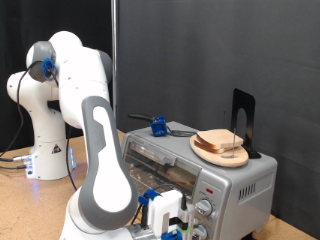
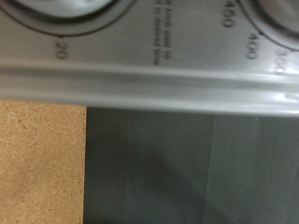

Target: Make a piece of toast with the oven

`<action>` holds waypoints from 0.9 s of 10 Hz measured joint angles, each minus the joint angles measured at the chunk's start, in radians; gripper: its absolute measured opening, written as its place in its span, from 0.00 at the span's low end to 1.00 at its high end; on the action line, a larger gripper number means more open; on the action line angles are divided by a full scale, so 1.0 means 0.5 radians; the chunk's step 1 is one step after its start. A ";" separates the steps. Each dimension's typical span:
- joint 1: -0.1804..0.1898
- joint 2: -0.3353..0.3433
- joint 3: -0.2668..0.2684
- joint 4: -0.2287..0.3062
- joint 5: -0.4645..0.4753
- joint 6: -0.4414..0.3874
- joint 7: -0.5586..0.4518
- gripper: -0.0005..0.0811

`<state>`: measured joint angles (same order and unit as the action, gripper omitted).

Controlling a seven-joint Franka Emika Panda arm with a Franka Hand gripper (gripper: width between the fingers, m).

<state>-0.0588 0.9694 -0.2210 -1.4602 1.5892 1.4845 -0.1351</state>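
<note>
The silver-grey oven [image 1: 240, 185] stands at the exterior view's lower right, with its round knobs [image 1: 205, 208] on the front. A tan shape [image 1: 176, 173] shows on the wire rack inside; I cannot tell whether it is the piece of toast. My gripper [image 1: 168, 214] hangs low, right in front of the oven's knob panel. Its fingers do not show in the wrist view, which is filled by the grey panel [image 2: 149, 79] and the printed edges of two dials [image 2: 65, 14].
A round wooden plate [image 1: 205, 150] with piled bread slices [image 1: 222, 142] sits on the oven's top, beside a black upright stand [image 1: 243, 118] and a small blue object [image 1: 158, 125]. A cork-brown surface [image 2: 42, 163] lies below the panel. A black curtain is behind.
</note>
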 joint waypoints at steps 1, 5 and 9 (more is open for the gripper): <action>0.000 0.012 0.000 0.003 0.000 0.012 -0.003 0.19; -0.010 -0.004 0.000 0.010 -0.001 -0.030 -0.132 0.01; -0.011 -0.020 -0.002 -0.020 0.017 -0.027 -0.605 0.01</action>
<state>-0.0641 0.9593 -0.2219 -1.4703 1.5976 1.4712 -0.4373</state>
